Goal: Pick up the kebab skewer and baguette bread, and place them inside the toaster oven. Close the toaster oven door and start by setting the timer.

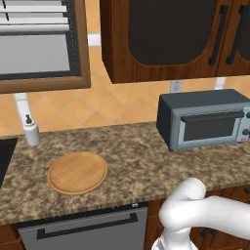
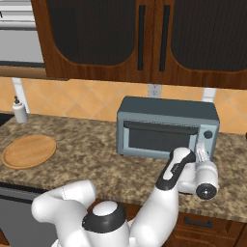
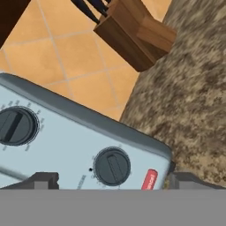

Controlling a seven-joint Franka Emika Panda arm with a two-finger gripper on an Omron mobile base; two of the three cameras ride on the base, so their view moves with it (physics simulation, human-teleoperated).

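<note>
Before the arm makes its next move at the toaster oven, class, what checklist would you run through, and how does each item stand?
1. Toaster oven door shut: ok, it sits flush with the front.
2. Pincer open: ok, its tips stand wide apart.
3. Pincer lined up with a knob: ok, this knob lies between the tips in the hand view.
4. That knob is the timer: cannot tell, its markings are too small.
5. Tips touching the knob: cannot tell.
6. Food loaded inside: cannot tell, the window is dark.

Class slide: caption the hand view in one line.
Open gripper faces the lower knob on the toaster oven.
</note>
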